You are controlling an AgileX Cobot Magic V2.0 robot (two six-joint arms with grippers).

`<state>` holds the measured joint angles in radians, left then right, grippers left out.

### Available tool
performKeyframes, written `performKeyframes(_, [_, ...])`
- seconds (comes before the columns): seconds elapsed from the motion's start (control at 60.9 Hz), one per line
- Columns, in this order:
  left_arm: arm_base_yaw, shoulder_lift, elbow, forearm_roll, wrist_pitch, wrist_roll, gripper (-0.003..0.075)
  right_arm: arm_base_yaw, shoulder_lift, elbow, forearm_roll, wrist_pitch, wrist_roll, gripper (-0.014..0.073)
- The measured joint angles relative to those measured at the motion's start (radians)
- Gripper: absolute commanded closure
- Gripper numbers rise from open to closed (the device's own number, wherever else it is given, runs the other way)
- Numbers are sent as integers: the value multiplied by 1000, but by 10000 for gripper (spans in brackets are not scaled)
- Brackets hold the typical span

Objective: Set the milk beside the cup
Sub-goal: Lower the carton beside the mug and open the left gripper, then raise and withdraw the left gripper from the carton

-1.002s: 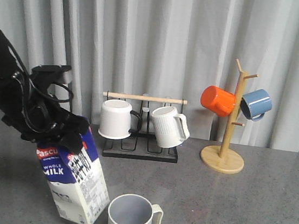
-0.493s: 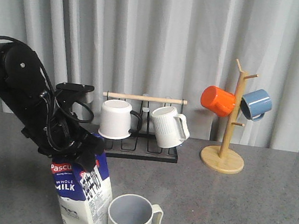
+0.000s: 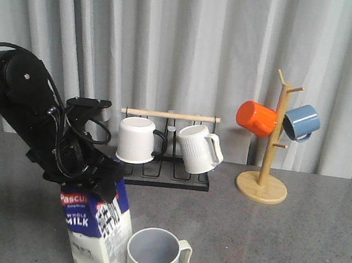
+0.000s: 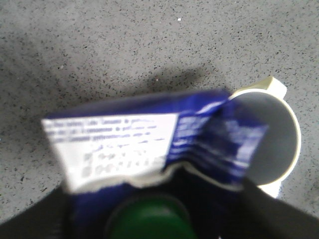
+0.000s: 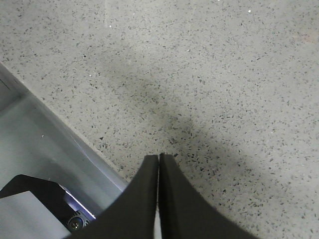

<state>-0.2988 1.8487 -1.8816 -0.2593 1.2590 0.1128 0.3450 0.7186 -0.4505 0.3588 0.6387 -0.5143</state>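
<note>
Left end effector releases milk top; carton base cut off.

Curtained lab tabletop, mug racks

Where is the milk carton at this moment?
In the front view the milk carton stands low on the left, being released at its top by the left gripper, directly left of the HOME cup; whether they touch is unclear.
</note>
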Motion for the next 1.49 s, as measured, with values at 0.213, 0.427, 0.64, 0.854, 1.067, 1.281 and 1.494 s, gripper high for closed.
performKeyframes(0.213, [0,0,0,-2,0,0,147,0,0,0,0,0,0,599])
performKeyframes(0.427, [0,-23,0,-1,0,0,148,0,0,0,0,0,0,599])
performKeyframes(0.64, [0,-138,0,-1,0,-8,197,0,0,0,0,-8,0,599])
performKeyframes(0.854, [0,-305,0,27,2,-2,528,0,0,0,-37,-122,73,599])
performKeyframes(1.067, [0,-470,11,107,10,8,729,0,0,0,-139,-287,219,599])
performKeyframes(1.281, [0,-686,235,119,-97,7,728,0,0,0,-169,-369,253,599])
performKeyframes(1.494, [0,-953,614,120,-357,-43,728,0,0,0,-170,-372,256,599])
